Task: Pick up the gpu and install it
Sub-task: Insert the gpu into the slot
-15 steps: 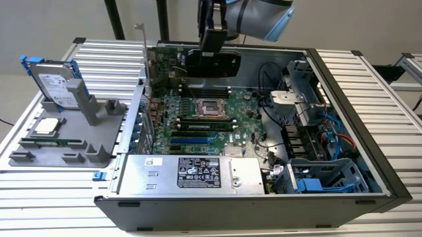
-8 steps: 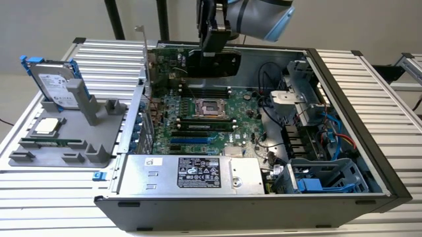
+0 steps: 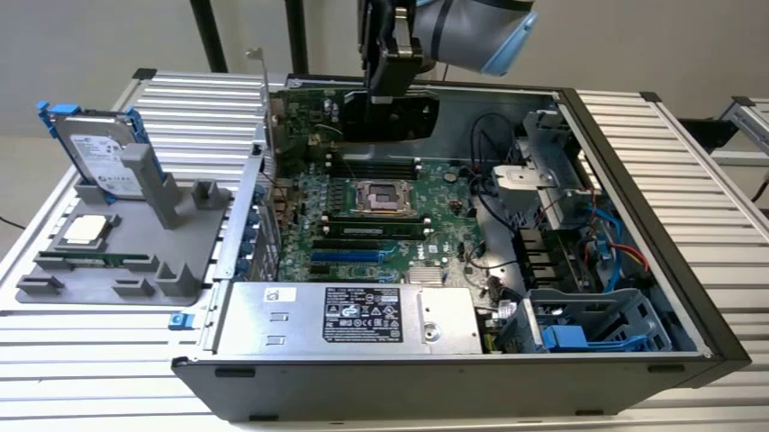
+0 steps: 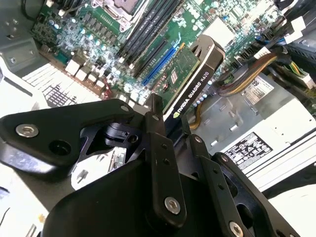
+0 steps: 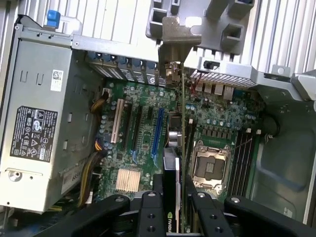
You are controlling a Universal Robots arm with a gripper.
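Transport step, I judge: the gripper (image 4: 173,121) clamps the gpu (image 4: 190,81) edge-down above the motherboard (image 3: 360,216) (not yet seated); seating calls for aligning it with the blue slot (image 5: 159,133).

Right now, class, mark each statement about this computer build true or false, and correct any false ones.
1. The gripper is shut on the gpu. True.
2. The gpu is already seated in a slot. False: it is held above the motherboard.
3. The hard drive lies flat inside the case. False: it stands upright in the grey holder outside the case, at the exterior view's left.
4. The processor socket carries no cooler. True.
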